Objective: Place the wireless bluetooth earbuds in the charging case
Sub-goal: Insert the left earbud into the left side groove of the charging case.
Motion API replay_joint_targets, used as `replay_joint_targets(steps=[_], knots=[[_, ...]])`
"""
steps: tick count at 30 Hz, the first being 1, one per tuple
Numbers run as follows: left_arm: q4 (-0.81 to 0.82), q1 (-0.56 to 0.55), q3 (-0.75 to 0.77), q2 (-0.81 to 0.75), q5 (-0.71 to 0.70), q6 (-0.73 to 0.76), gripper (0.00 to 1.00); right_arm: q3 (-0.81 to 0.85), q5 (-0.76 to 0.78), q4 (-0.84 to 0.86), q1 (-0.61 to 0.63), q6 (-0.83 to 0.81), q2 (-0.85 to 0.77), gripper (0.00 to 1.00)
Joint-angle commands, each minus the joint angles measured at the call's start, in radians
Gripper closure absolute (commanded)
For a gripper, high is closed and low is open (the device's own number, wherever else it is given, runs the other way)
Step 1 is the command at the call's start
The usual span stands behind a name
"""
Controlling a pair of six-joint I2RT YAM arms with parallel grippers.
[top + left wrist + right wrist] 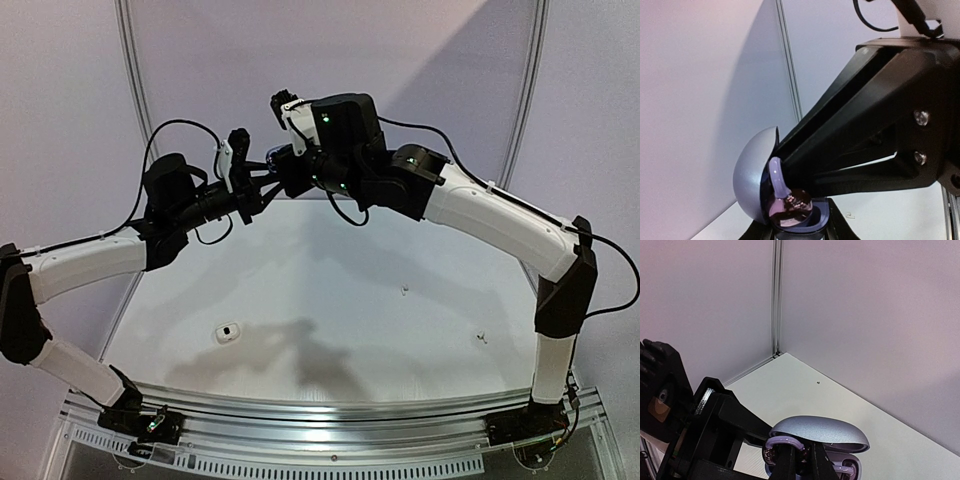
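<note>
- The left fingers (839,231) are closed to a narrow gap around the base of the grey-purple charging case (747,175), holding it high above the counter (350,300).
- The case's lid is hinged open. In the left wrist view its rim stands just beside the right arm's black fingers.
- The right fingers (790,462) are nearly together and reach into the open case. They appear to pinch the dark earbud (790,202), though the contact is partly hidden.
- That earbud sits in the case's base under the lid, with its lilac stem pointing up along the lid's inner edge.
- Both arms meet over the far middle of the counter, close to the back wall (200,60), with wide room beneath them.
- A white case (228,332) lies on the near left of the counter, well inside its edge.
- A white earbud (404,291) lies mid-right, and a second white earbud (481,338) lies nearer the right arm's upright link. The two are well apart.
- A metal rail (330,410) runs along the near edge between the two bases.
</note>
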Motion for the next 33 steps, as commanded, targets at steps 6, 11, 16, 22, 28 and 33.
replay_joint_targets(steps=[6,11,16,22,28,33], knots=[[0.047,-0.004,0.015,0.002,0.007,-0.009,1.0,-0.065,0.046,-0.043,0.008,-0.014,-0.005,1.0],[0.054,-0.004,0.015,0.002,0.006,-0.013,1.0,-0.068,0.046,-0.046,0.008,-0.022,-0.01,1.0],[0.055,0.005,0.012,-0.002,0.003,-0.023,1.0,-0.076,0.055,-0.063,0.008,-0.032,-0.015,1.0],[0.056,0.009,0.012,-0.003,0.004,-0.023,1.0,-0.09,0.053,-0.062,0.008,-0.068,-0.029,1.0],[0.06,0.01,0.017,0.0,0.012,-0.022,1.0,-0.088,0.039,-0.043,0.007,-0.083,-0.025,1.0],[0.056,0.01,0.021,-0.001,0.02,-0.027,1.0,-0.088,0.027,-0.047,0.007,-0.097,-0.01,1.0]])
